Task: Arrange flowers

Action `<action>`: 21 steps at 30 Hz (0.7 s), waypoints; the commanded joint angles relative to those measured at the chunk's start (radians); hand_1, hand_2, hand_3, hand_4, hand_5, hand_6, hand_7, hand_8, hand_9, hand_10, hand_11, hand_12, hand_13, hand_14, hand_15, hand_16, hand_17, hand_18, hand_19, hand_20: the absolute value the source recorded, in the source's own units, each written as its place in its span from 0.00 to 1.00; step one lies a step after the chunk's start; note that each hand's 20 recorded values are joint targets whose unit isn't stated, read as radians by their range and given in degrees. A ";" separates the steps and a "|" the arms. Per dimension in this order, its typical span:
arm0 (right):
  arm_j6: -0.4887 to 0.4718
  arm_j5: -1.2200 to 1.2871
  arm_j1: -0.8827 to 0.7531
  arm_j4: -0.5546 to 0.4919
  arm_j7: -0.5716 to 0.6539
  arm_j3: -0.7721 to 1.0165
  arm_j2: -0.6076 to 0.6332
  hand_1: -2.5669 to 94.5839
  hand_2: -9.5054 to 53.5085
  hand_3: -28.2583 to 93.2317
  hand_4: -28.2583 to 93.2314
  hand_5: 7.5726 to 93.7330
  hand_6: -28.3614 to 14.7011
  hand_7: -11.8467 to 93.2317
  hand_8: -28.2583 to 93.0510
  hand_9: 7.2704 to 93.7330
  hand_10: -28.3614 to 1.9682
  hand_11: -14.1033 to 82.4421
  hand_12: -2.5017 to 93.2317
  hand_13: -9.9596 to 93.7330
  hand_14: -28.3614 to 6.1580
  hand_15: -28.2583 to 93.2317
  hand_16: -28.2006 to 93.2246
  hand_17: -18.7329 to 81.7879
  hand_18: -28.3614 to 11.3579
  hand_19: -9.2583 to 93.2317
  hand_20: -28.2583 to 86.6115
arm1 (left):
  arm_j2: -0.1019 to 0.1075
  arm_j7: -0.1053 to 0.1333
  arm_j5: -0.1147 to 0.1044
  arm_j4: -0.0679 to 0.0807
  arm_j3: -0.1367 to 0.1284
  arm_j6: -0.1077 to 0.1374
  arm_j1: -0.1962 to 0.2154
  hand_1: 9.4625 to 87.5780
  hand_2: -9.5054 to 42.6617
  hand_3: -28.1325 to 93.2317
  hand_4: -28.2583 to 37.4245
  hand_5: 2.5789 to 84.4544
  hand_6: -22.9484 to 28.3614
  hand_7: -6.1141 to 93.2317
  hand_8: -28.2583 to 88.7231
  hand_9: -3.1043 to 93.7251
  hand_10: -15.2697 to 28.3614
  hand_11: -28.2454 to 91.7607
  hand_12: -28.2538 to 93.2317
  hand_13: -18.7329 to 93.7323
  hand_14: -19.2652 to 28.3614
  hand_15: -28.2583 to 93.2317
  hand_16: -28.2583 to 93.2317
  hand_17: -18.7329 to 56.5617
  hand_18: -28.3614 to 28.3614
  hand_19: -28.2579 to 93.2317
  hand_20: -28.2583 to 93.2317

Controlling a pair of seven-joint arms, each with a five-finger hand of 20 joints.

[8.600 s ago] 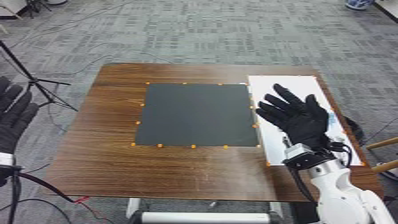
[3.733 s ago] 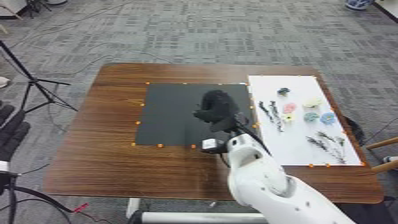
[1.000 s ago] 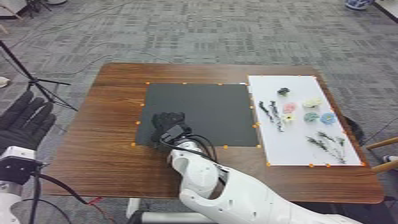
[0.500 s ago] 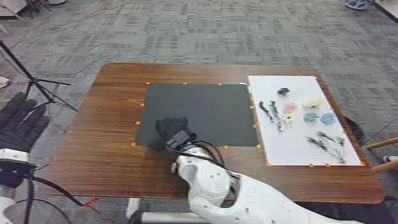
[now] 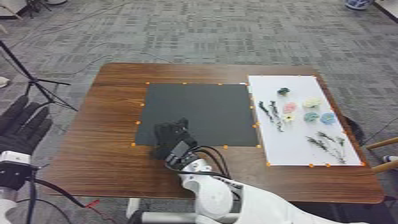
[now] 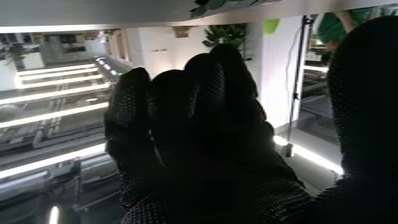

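Right arm [image 5: 258, 206]: white, rounded, marked with small dark spots, with looped black cables [image 5: 219, 161]. Left hand [image 5: 19, 129] and right hand [image 5: 169, 136]: gloved in black fabric, the right's finely textured

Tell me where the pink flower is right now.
In the head view, the pink flower lies on the white sheet at the right, just above the small yellow flower.

Both share the right robot hand [image 5: 169, 136]: head view from above, wrist view close.
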 commanded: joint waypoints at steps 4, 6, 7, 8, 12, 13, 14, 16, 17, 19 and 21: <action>0.009 -0.083 -0.002 0.052 0.010 -0.027 -0.016 0.37 0.00 0.75 0.00 0.39 0.34 0.83 0.00 0.49 0.12 0.80 0.52 0.59 0.14 0.89 0.58 0.44 0.00 0.87 0.65 | -0.001 -0.009 -0.003 -0.004 0.002 -0.006 0.006 0.15 0.55 0.76 0.00 0.42 0.59 0.14 0.19 0.37 0.65 0.34 0.35 0.37 0.68 0.39 0.22 0.22 0.66 0.33 0.33; 0.001 -0.086 0.029 0.062 0.018 -0.059 -0.019 0.36 0.00 0.74 0.00 0.37 0.30 0.84 0.00 0.45 0.07 0.82 0.54 0.58 0.11 0.90 0.60 0.43 0.00 0.87 0.67 | 0.007 -0.011 -0.002 -0.002 0.008 -0.007 -0.001 0.15 0.55 0.75 0.00 0.42 0.59 0.14 0.19 0.37 0.65 0.34 0.35 0.37 0.68 0.39 0.23 0.22 0.66 0.33 0.33; -0.011 -0.090 0.054 0.066 0.025 -0.086 -0.017 0.36 0.00 0.74 0.00 0.37 0.29 0.84 0.00 0.44 0.05 0.83 0.55 0.57 0.10 0.90 0.60 0.43 0.00 0.86 0.68 | 0.011 -0.007 -0.006 -0.001 0.013 -0.010 -0.003 0.15 0.55 0.75 0.00 0.42 0.59 0.14 0.19 0.37 0.65 0.34 0.35 0.37 0.68 0.39 0.22 0.22 0.66 0.33 0.33; -0.013 -0.089 0.081 0.074 0.040 -0.117 -0.019 0.35 0.00 0.74 0.00 0.36 0.28 0.84 0.00 0.43 0.04 0.83 0.55 0.56 0.08 0.90 0.60 0.42 0.00 0.86 0.70 | 0.016 -0.005 -0.008 0.000 0.015 -0.012 -0.004 0.15 0.55 0.75 0.00 0.42 0.59 0.14 0.19 0.37 0.65 0.34 0.35 0.37 0.68 0.39 0.22 0.22 0.66 0.34 0.33; 0.101 -0.033 0.098 0.082 0.035 -0.131 -0.023 0.32 0.00 0.80 0.00 0.35 0.27 0.81 0.00 0.40 0.00 0.82 0.55 0.54 0.05 0.90 0.59 0.41 0.00 0.84 0.72 | 0.018 -0.001 -0.010 -0.003 0.021 -0.018 -0.001 0.15 0.55 0.75 0.00 0.42 0.59 0.14 0.19 0.37 0.65 0.34 0.35 0.37 0.68 0.39 0.22 0.22 0.66 0.34 0.33; 0.144 -0.037 0.095 0.076 0.035 -0.129 -0.017 0.31 0.00 0.82 0.00 0.37 0.29 0.77 0.00 0.41 0.00 0.79 0.49 0.55 0.06 0.90 0.57 0.42 0.00 0.83 0.72 | 0.013 -0.002 -0.008 -0.005 0.018 -0.019 0.004 0.15 0.55 0.75 0.00 0.42 0.59 0.14 0.19 0.37 0.65 0.34 0.35 0.37 0.68 0.39 0.22 0.22 0.66 0.34 0.33; 0.153 -0.026 0.101 0.052 0.025 -0.130 0.000 0.31 0.00 0.83 0.00 0.37 0.30 0.74 0.00 0.43 0.01 0.77 0.45 0.56 0.07 0.89 0.56 0.42 0.00 0.83 0.71 | 0.010 0.005 -0.007 -0.007 0.014 -0.022 0.011 0.15 0.55 0.75 0.00 0.42 0.59 0.14 0.19 0.37 0.65 0.34 0.35 0.37 0.68 0.39 0.22 0.22 0.66 0.34 0.33; 0.196 0.026 0.090 -0.003 0.039 -0.118 0.022 0.32 0.00 0.85 0.00 0.42 0.34 0.68 0.01 0.47 0.06 0.73 0.39 0.59 0.11 0.88 0.55 0.44 0.00 0.84 0.70 | -0.001 0.002 -0.007 -0.013 -0.001 -0.016 0.025 0.15 0.56 0.75 0.00 0.42 0.59 0.14 0.19 0.37 0.65 0.34 0.35 0.37 0.68 0.39 0.22 0.22 0.66 0.34 0.33; 0.196 0.051 0.084 -0.036 0.041 -0.106 0.035 0.32 0.00 0.86 0.01 0.44 0.36 0.67 0.02 0.49 0.07 0.72 0.38 0.60 0.12 0.88 0.55 0.45 0.00 0.84 0.70 | -0.003 0.001 -0.007 -0.014 -0.007 -0.014 0.028 0.15 0.56 0.75 0.00 0.42 0.59 0.14 0.19 0.37 0.65 0.34 0.35 0.37 0.68 0.39 0.23 0.22 0.67 0.34 0.33; 0.168 0.147 0.082 -0.105 0.018 -0.079 0.061 0.33 0.09 0.87 0.02 0.49 0.39 0.62 0.05 0.53 0.11 0.70 0.37 0.61 0.13 0.87 0.55 0.46 0.00 0.85 0.69 | -0.004 0.011 -0.011 -0.018 -0.018 -0.012 0.040 0.15 0.56 0.75 0.00 0.42 0.59 0.14 0.19 0.37 0.65 0.34 0.35 0.37 0.68 0.40 0.23 0.21 0.67 0.34 0.33; 0.055 0.242 0.058 -0.170 -0.012 -0.011 0.068 0.35 0.17 0.87 0.03 0.57 0.43 0.53 0.10 0.58 0.16 0.65 0.34 0.62 0.16 0.86 0.56 0.47 0.00 0.86 0.67 | -0.006 0.009 -0.013 -0.018 -0.024 -0.012 0.044 0.15 0.56 0.75 0.00 0.42 0.59 0.14 0.19 0.37 0.65 0.34 0.35 0.37 0.68 0.40 0.23 0.21 0.67 0.35 0.33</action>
